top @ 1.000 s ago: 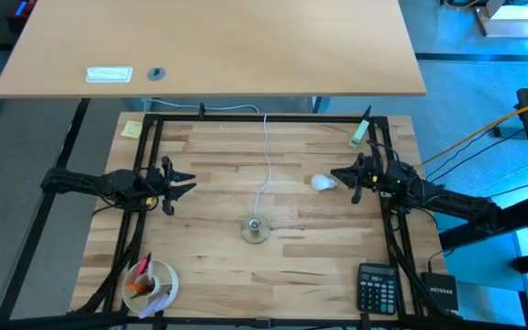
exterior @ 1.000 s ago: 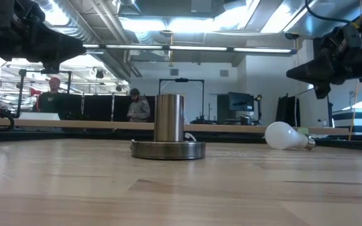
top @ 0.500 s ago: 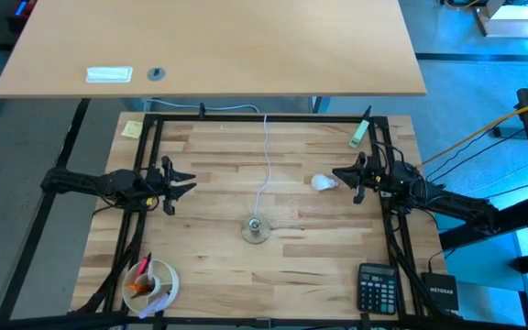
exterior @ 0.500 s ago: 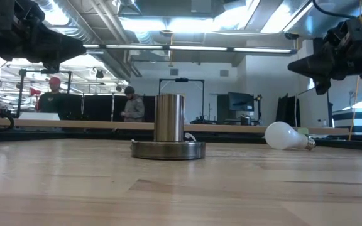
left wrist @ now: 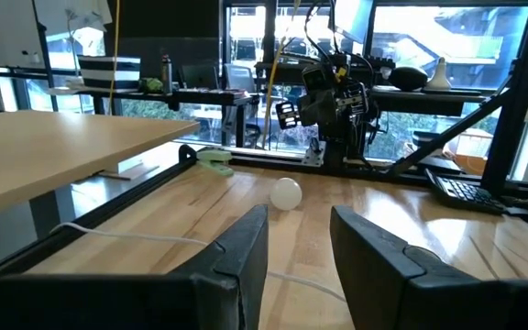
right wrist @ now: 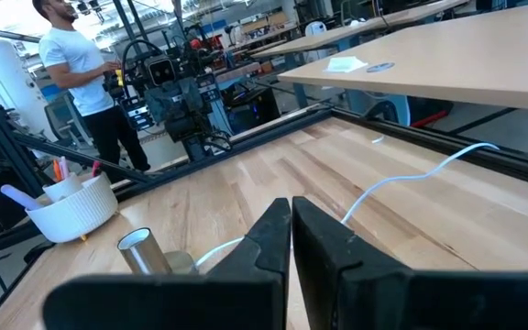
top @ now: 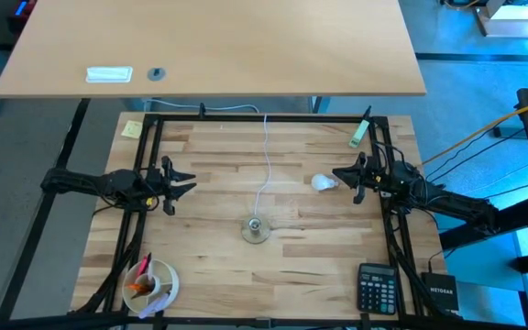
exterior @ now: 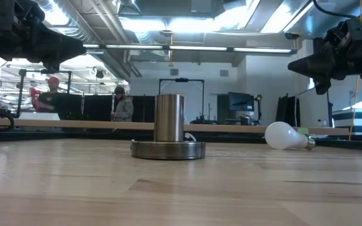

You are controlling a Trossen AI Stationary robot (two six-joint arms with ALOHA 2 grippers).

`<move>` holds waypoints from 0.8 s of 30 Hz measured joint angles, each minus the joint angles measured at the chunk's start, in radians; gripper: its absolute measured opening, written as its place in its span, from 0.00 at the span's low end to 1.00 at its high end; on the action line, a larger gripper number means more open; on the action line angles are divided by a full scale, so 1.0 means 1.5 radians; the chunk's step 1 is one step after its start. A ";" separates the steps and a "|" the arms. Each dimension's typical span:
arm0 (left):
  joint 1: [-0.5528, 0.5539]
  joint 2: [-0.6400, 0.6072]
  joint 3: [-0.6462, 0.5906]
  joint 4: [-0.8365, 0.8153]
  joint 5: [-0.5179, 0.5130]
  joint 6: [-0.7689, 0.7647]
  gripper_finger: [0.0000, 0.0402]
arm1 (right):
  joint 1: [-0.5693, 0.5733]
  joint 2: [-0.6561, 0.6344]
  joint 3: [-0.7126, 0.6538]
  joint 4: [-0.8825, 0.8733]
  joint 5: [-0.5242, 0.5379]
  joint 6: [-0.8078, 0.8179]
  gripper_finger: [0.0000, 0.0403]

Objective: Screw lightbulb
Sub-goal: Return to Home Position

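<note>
Versus a second ago: the right gripper (top: 342,176) has backed slightly off the small white pear-shaped lightbulb (top: 323,182); no change from half a second ago. Bulb itself unmoved. In the low view, the two people (exterior: 123,107) in the background have walked leftward.

Right gripper: fingers pressed nearly together, only a thin slit in its wrist view (right wrist: 291,229), holding nothing. It hangs above the table. The bulb lies on its side just ahead of and below the fingertips, not touching, screw base toward this gripper (exterior: 307,66).

Left gripper (top: 183,183): fingers parted with a clear gap (left wrist: 298,243), empty, raised, facing the right one. The bulb (left wrist: 287,193) is well ahead of it.

The round grey metal lamp socket with an upright cylinder (top: 256,229) stands between the two grippers, offset toward the front edge. Its white cord (top: 266,165) runs off to the far edge.

The low view shows the bulb (exterior: 286,135) resting on the wood and the socket (exterior: 168,135) empty. Only the right wrist view shows a person in a white T-shirt (right wrist: 81,73) beyond the left arm.

Surface: light wooden plank table (top: 218,156) in a black frame. White bowl of pens (top: 151,280) near the front edge on the left gripper's side, black calculator (top: 377,286) on the right's. Pale desk (top: 209,46) beyond; workshop room with ceiling lights.
</note>
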 joint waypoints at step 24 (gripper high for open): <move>0.000 0.000 0.000 0.000 0.000 0.000 0.28 | 0.000 0.000 0.000 0.006 -0.002 0.000 0.05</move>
